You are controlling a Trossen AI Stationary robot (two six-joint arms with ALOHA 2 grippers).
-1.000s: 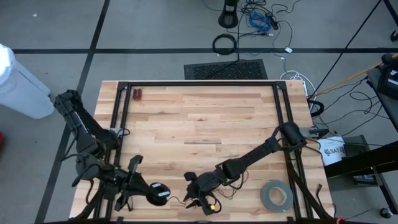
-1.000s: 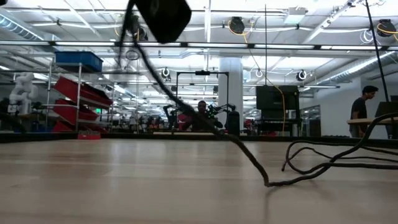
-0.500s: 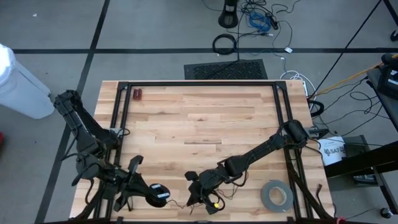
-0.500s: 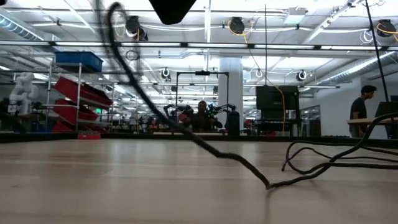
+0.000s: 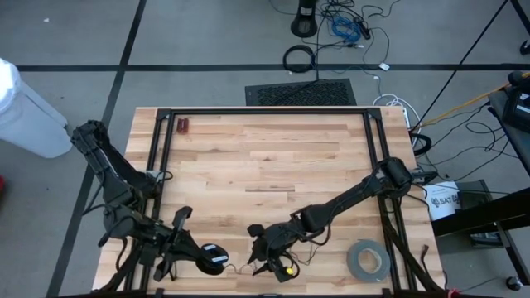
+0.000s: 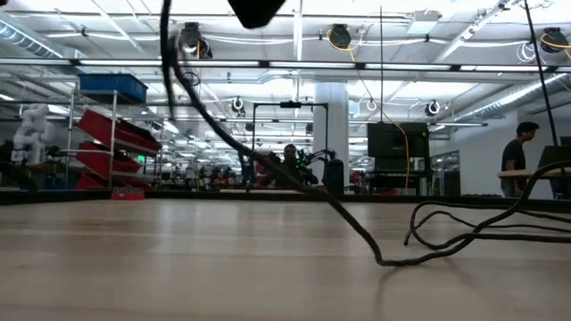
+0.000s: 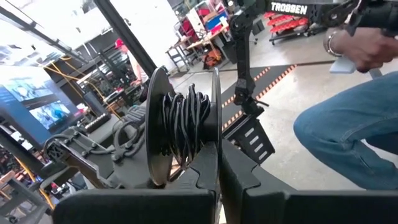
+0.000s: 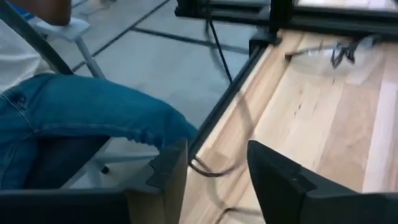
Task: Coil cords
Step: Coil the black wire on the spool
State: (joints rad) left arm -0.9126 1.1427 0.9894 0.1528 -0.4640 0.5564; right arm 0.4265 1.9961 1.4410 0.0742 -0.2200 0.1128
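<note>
The thin black cord is partly wound on a small spool [image 7: 183, 127] between two round discs. My left gripper [image 5: 199, 255] holds that spool [image 5: 212, 257] near the table's front edge. From the spool a strand [image 6: 268, 165] slopes down to the table [image 6: 384, 261] and runs on in loose loops [image 6: 473, 227]. My right gripper [image 5: 263, 263] stands a little to the right of the spool, open. The blurred cord [image 8: 214, 165] passes between its fingers; I cannot tell if it touches them. My left gripper is shut on the spool's lower part [image 7: 208, 165], where the rim of one disc goes down between the two fingers. The fingers come at it level. The spool is lifted above the table, with the wound cord showing between the discs.
A grey tape roll [image 5: 368, 259] lies at the front right. A small red object [image 5: 183, 126] sits at the far left corner. A black frame [image 5: 265, 111] borders the table. A person in jeans [image 8: 81, 118] sits close to the front edge.
My right gripper has risen a little. The hanging strand of cord has swung away from it and now climbs a little less steeply toward the spool. The part lying on the table has stayed where it was.
</note>
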